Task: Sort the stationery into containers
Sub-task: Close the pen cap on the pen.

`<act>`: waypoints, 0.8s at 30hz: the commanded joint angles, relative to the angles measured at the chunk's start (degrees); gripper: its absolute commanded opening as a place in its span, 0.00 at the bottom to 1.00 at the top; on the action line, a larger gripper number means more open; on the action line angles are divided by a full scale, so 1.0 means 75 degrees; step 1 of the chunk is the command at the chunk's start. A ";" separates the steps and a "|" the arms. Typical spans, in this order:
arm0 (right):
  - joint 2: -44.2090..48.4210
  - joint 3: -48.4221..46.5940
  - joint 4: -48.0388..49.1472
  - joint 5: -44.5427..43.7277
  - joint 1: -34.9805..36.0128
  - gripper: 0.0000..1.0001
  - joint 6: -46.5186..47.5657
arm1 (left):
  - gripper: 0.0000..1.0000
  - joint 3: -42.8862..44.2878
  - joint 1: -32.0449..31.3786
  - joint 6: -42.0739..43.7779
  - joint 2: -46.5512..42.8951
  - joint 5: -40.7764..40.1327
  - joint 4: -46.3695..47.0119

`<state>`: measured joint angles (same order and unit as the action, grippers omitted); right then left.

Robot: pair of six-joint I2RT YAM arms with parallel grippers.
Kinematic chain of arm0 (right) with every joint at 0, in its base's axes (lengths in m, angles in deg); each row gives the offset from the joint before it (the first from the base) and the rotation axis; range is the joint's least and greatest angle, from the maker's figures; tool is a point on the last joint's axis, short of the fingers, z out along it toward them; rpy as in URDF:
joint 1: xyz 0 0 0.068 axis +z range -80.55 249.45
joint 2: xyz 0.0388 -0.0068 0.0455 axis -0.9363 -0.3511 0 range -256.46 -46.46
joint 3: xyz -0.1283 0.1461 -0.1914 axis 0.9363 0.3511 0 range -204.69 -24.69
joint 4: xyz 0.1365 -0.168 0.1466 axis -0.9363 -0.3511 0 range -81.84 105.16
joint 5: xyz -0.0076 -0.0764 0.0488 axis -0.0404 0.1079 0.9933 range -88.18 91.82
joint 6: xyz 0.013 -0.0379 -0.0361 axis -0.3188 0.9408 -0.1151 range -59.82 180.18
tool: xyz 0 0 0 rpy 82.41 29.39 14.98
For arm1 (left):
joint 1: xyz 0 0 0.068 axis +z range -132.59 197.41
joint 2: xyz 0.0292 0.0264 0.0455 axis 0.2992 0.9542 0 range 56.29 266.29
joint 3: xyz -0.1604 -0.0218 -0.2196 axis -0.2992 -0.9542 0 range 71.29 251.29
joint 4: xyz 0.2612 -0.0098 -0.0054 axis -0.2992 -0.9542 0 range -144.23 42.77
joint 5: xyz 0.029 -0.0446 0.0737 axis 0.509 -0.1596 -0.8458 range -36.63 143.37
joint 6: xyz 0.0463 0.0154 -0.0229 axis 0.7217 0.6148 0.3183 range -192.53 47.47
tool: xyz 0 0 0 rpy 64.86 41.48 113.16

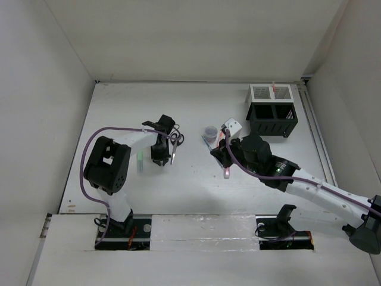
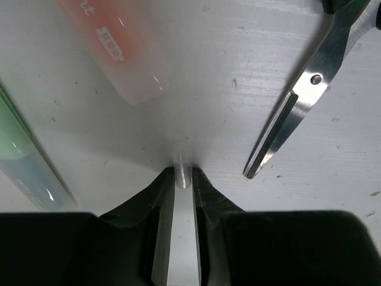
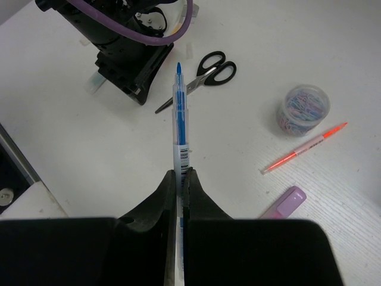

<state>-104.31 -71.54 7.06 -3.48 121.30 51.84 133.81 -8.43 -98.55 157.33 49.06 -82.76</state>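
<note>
Left end effector (image 2: 183, 182): narrowly flanking clear pen (image 2: 183, 229) beside scissors (image 2: 297, 101), hold unclear
Right end effector (image 3: 179, 177): pinching blue pen (image 3: 179, 119) tail, pivoting likely

1. Robotics lab, a boxed-in test cell.
2. Flat white table (image 1: 196, 119) shut in by plain white panel walls (image 1: 36, 119).
3. Black-and-white left arm (image 1: 107, 167) and right arm (image 1: 309, 189) bolted at its near edge — purple cables (image 1: 119, 128) trailing.

3 hilites (image 2: 24, 161) (image 2: 119, 47) (image 3: 286, 201); 2 bins (image 1: 272, 121) (image 1: 262, 94); 1 scissors (image 2: 303, 95)
</note>
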 commanded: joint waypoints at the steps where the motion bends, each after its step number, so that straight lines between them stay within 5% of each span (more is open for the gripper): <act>1: 0.0154 0.0001 0.0459 0.0109 0.0070 0.00 0.0092 | 0.13 -0.0438 0.0048 0.0070 0.0709 -0.0515 0.0284; 9: 0.0224 0.0001 0.0529 0.0261 0.0070 0.00 0.0163 | 0.00 -0.0438 0.0048 0.0141 0.0848 -0.0374 0.0354; 14: 0.0224 0.0141 0.0692 0.0401 0.0070 0.00 0.0163 | 0.00 -0.0438 0.0048 0.0141 0.0756 -0.0303 0.0354; 24: 0.0294 0.0386 0.1207 0.0204 0.0070 0.00 -0.0188 | 0.00 -0.0228 -0.0292 -0.0140 -0.2581 0.0025 0.0565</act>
<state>-103.69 -69.88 10.86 -0.83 121.30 52.26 130.49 -9.77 -98.62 147.89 48.97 -80.66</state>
